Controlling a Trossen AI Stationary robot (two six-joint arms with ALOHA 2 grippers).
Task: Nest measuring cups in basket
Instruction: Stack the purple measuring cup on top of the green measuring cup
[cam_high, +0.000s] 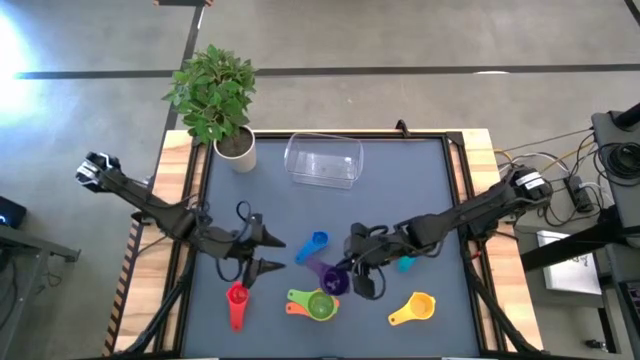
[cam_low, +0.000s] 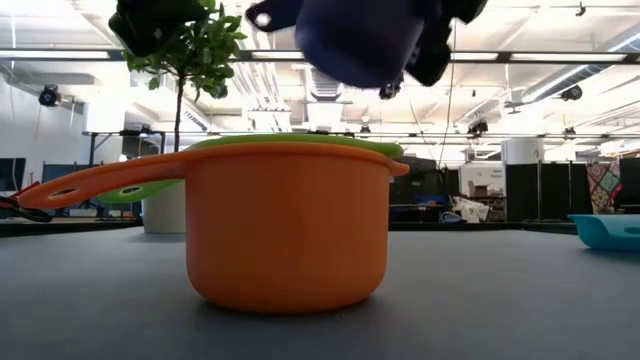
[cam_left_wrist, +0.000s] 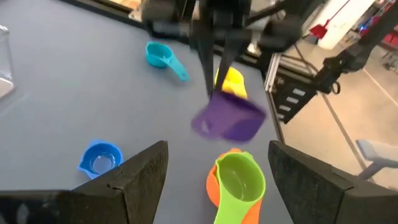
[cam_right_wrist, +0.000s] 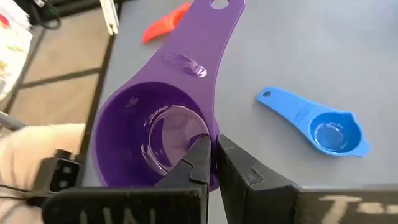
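The purple cup (cam_right_wrist: 155, 134) is held above the table by its rim, pinched between the closed fingers of the right gripper (cam_right_wrist: 214, 162), near the blue cup (cam_right_wrist: 329, 132).

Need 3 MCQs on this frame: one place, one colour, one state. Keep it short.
1. Where does the green cup sit?
A in the clear basket
B nested in the orange cup
C beside the plant pot
2. What colour is the cup the right gripper holds?
A yellow
B teal
C purple
3. How are the left gripper's fingers?
A open, empty
B shut on the red cup
C shut on the blue cup

B: the green rim shows inside the orange cup.
C: fingers pinch the purple cup's rim.
A: fingers apart, nothing between.
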